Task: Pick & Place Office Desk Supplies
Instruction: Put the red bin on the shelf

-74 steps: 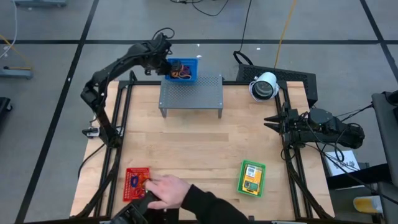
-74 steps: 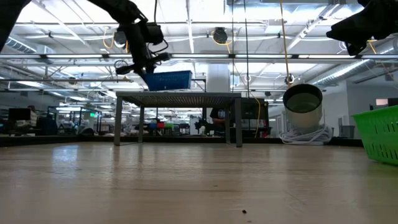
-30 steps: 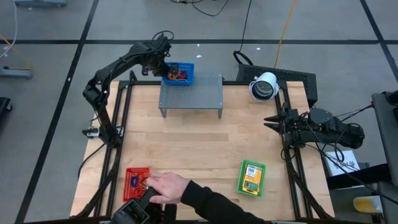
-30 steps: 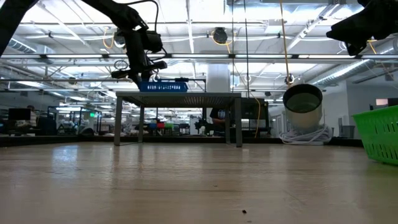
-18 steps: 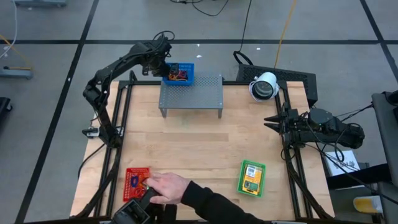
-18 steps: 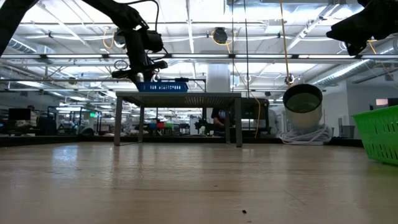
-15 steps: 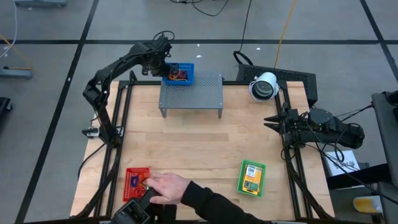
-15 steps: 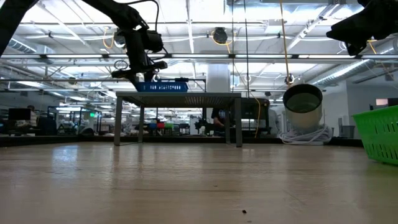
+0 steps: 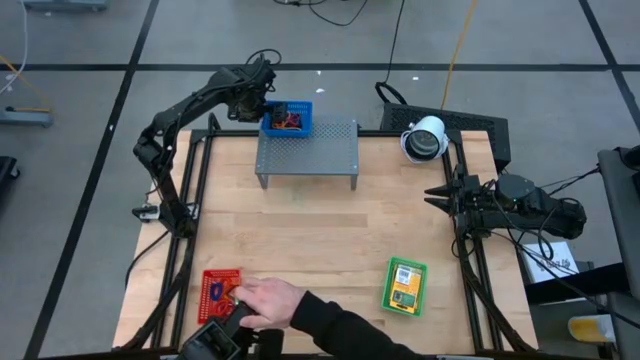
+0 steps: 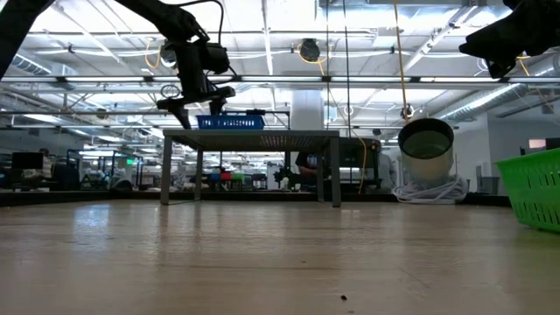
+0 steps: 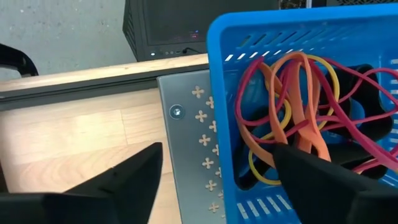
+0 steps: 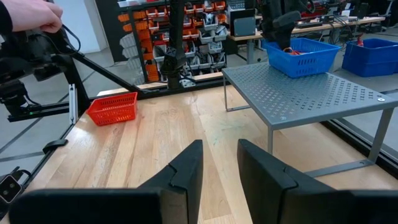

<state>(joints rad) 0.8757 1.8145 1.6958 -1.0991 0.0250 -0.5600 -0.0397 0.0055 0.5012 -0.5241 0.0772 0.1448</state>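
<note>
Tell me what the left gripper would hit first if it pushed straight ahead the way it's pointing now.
Probably the blue basket: the open left gripper straddles its wall on the grey shelf, one finger inside among the rubber bands, the other outside. How much gap remains is unclear.

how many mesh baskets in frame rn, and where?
3. Blue basket on the grey shelf's back-left corner, beside the left gripper; red basket at the table's front left, under a person's hand; green basket at front right.
</note>
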